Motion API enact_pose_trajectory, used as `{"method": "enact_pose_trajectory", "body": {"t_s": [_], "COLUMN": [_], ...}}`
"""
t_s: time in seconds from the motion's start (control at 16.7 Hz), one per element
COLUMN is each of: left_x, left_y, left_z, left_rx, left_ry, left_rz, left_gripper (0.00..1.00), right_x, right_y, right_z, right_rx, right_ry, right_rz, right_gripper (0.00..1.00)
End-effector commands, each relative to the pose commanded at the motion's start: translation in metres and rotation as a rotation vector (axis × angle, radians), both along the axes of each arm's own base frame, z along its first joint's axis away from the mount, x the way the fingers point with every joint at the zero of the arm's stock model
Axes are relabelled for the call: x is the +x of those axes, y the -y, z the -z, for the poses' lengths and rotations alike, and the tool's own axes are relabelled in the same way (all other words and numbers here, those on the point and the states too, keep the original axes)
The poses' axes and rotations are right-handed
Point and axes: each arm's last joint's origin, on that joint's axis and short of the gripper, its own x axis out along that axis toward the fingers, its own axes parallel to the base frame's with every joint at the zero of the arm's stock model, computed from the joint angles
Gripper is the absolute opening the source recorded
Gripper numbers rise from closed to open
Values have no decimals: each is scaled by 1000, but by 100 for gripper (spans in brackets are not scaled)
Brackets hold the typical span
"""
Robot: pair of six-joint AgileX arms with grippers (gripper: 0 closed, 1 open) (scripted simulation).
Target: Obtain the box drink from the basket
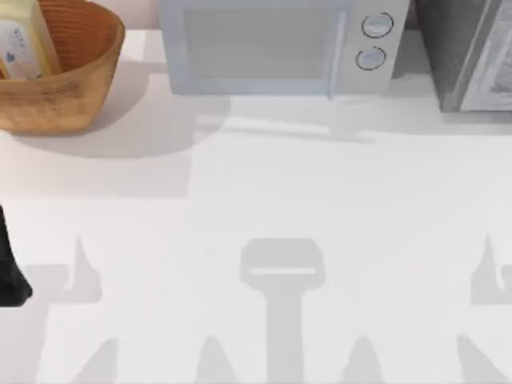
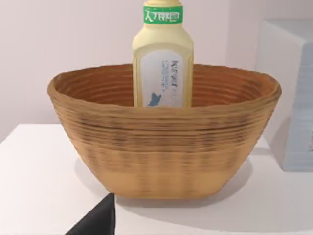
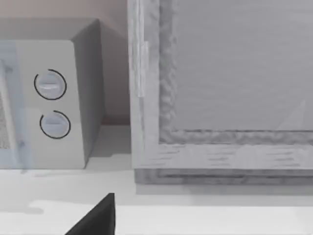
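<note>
nearest the arms the white worktop (image 1: 264, 184) lies bare. at its left edge in the top view a dark piece of my left arm (image 1: 10, 268) shows, and a dark tip of the left gripper (image 2: 98, 219) sits low in the left wrist view, short of the basket and touching nothing; whether its fingers are spread or pressed together i cannot tell. the right gripper (image 3: 95, 218) shows the same kind of dark tip in the right wrist view, facing the white microwave (image 1: 272, 44) and a grey cabinet (image 1: 468, 52) at the back, idle and well apart from the task; its fingers' state i cannot tell either. farther back, in the far left corner of the worktop, stands the basket (image 1: 76, 84), a round woven bowl, and the box drink (image 2: 163, 58) stands upright inside it, leaning toward the far wall, its top well above the rim. it looks like a pale yellow container with a green band near the top and a white label. i judge it light and fairly stiff, with smooth sides that could slip, and it may dent under a hard squeeze. the part above the rim is the place to take hold, across the narrower sides, with a straight lift so the wicker is not dragged along.
</note>
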Motion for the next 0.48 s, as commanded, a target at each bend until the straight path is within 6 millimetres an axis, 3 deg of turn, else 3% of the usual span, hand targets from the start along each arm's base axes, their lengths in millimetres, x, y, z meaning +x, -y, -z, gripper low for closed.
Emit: {"method": "enact_pose_trajectory", "body": {"t_s": [0.3,0.48], "left_x": [3,11], "left_y": [0,0], "left_z": [-4,-18], "left_rx": [-4,-8], "left_ry": [-14,-20], "left_rz": [-2,-3], "left_gripper": [100,100], "right_x": [0,0], "right_y": [0,0], "right_z": [0,0], "right_rx": [0,0], "right_ry": [0,0], "right_rz": [0,0], "right_gripper": [100,100]}}
